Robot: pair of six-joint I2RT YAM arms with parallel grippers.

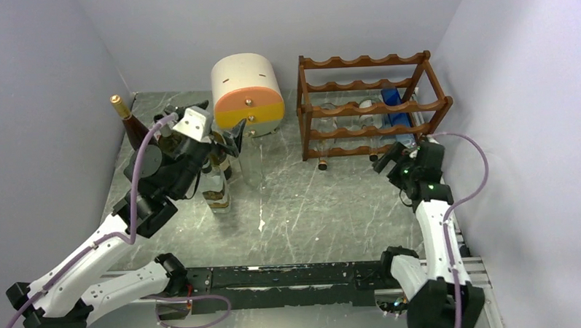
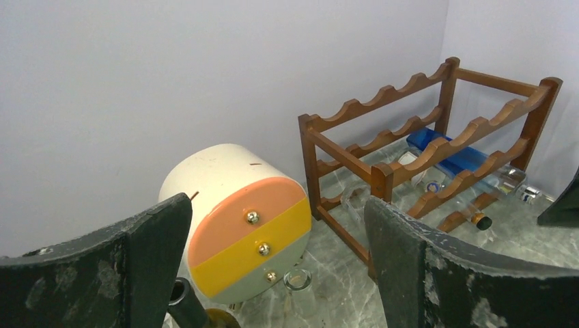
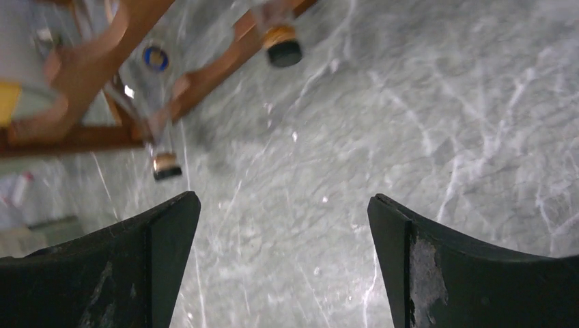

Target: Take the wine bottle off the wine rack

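The dark reddish-brown wine rack (image 1: 374,103) stands at the back right, and the left wrist view shows it (image 2: 382,174) beyond my fingers. Clear wine bottles lie in its lower tiers, two capped necks poking out at the front (image 1: 322,163) (image 1: 375,157). In the right wrist view one bottle neck (image 3: 166,164) and another (image 3: 283,46) hang out below the rails. My right gripper (image 1: 386,159) (image 3: 283,197) is open over bare table just in front of the rack's right end. My left gripper (image 1: 227,141) (image 2: 278,201) is open and empty, far left of the rack.
A cream-and-orange drawer unit (image 1: 247,96) (image 2: 239,225) sits left of the rack. Upright bottles (image 1: 215,185) stand under my left gripper, their mouths showing below it (image 2: 181,294) (image 2: 298,279). A brown gold-capped bottle (image 1: 129,122) stands at the far left. A blue object (image 1: 392,100) lies in the rack.
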